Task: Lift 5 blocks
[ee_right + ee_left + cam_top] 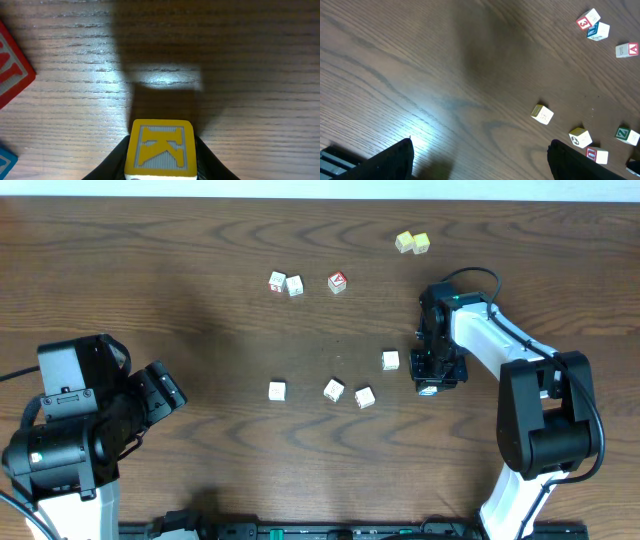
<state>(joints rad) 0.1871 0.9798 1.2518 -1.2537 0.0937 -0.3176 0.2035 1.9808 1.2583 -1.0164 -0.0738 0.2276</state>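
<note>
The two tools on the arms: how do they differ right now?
The left tool stands wide open and empty; the right tool is closed on a block with a yellow K. The left tool sits far from the loose blocks; the right is beside them. Both are black and two-fingered.

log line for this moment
left gripper: open, empty | right gripper: shut on K block | nearest loose block: on table

Wooden table [420, 75], left end effector [481, 146] spread wide at bottom; scattered blocks [542, 114] at right
</note>
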